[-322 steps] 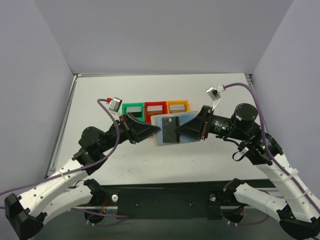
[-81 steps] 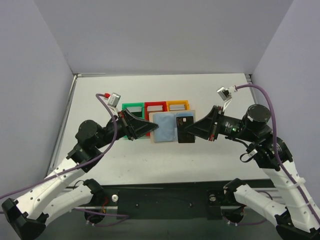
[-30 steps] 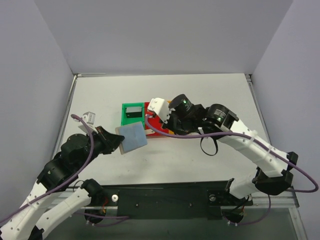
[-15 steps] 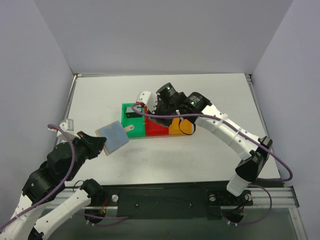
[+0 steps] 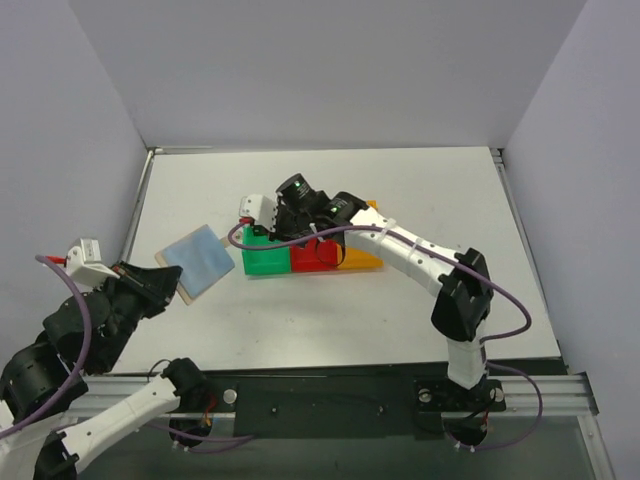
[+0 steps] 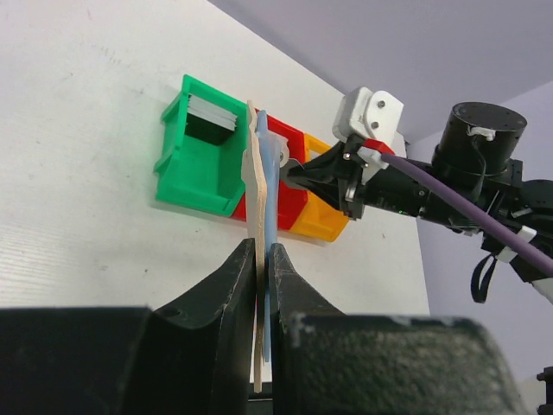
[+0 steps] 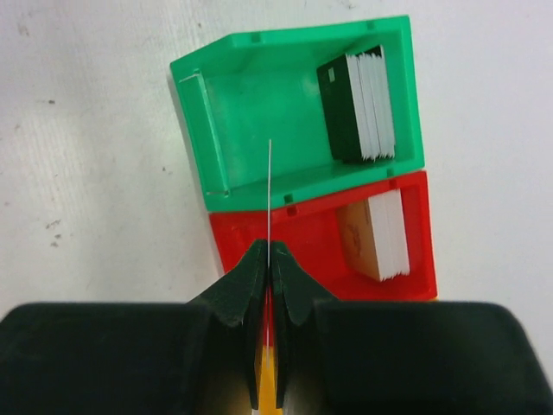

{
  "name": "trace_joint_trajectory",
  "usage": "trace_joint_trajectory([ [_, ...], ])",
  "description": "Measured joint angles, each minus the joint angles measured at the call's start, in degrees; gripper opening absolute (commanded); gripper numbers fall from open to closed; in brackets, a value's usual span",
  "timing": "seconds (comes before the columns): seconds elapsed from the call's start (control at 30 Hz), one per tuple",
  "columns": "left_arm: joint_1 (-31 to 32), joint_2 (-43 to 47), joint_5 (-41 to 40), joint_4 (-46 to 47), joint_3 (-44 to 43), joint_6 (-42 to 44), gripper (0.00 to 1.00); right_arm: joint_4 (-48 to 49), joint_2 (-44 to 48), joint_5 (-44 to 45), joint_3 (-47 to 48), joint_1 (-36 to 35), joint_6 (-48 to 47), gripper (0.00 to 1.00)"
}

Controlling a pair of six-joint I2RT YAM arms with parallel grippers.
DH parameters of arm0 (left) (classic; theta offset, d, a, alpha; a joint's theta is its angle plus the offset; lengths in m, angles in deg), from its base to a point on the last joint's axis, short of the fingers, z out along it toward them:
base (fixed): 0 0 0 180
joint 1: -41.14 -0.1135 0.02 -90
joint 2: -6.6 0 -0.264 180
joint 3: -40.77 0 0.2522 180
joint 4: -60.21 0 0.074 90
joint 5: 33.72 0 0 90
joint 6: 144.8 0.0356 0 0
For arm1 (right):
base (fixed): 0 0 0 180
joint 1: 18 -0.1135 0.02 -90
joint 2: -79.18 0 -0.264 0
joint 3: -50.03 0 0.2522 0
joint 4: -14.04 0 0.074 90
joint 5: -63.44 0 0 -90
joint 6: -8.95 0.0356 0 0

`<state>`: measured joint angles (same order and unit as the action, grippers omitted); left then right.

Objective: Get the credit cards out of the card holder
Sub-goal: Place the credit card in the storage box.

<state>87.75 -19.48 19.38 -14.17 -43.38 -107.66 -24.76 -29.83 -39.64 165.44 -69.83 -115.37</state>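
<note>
While the left gripper clamps the card holder over the table's left side, right beside the bins, the right gripper pinches a credit card edge-on above the green bin. The red bin and orange bin adjoin it. Open tabletop spreads nearer and rightward.

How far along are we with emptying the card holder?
Done: stacked cards sit in the green bin and red bin. In hand: the right gripper pinches one card above the bins; the left gripper holds the card holder aside. Left: drop that card; whether more remain inside, I can't tell.
</note>
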Motion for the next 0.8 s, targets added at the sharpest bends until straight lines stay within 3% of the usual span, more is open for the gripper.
trace_joint_trajectory([
  [0.37, 16.9, 3.8, -13.2, -7.1, 0.1, -8.5, 0.0, 4.1, -10.7, 0.2, 5.0, 0.1, -7.4, 0.0],
  [0.8, 18.3, 4.4, -19.9, -14.2, -0.5, -13.2, 0.0, 11.1, -16.6, 0.0, 9.3, 0.1, -8.7, 0.0],
])
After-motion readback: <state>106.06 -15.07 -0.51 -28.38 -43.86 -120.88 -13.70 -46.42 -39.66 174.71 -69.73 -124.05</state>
